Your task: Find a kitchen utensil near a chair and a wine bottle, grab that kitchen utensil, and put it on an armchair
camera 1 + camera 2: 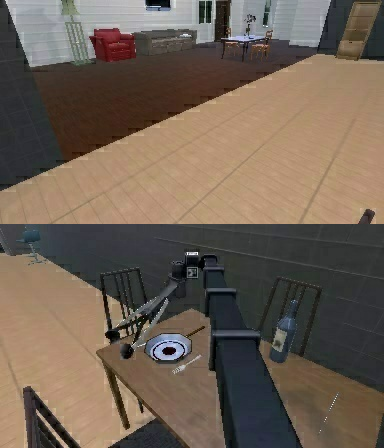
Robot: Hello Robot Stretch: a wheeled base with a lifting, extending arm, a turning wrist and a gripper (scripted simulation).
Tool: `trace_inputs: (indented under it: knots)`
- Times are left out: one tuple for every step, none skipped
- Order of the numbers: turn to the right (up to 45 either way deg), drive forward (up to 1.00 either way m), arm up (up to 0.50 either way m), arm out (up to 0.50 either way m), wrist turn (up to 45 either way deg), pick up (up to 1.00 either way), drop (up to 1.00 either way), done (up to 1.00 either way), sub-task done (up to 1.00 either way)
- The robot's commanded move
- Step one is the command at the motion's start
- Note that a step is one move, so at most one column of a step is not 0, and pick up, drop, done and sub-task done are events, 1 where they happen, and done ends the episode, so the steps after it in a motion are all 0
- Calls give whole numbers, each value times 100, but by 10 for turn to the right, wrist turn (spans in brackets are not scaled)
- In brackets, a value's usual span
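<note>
The hand [117, 334], thin dark fingers slanting, ends in round black tips by a blue-rimmed plate [168, 347] on the wooden worktop [150, 384]; whether it holds anything, I cannot tell.

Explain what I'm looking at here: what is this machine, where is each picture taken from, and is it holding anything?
A wheeled robot with one extending arm. The forward view looks ahead across a room with a red armchair. The arm side view looks out sideways: that dark arm reaches over a wooden table bearing a plate, a fork and a wine bottle. Its pincer ends by the plate; whether it holds anything cannot be told.
</note>
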Motion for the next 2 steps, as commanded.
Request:
trace_inputs:
  knots:
    - [0,0,0,0,450,0,0,0,0]
    - [0,0,0,0,450,0,0,0,0]
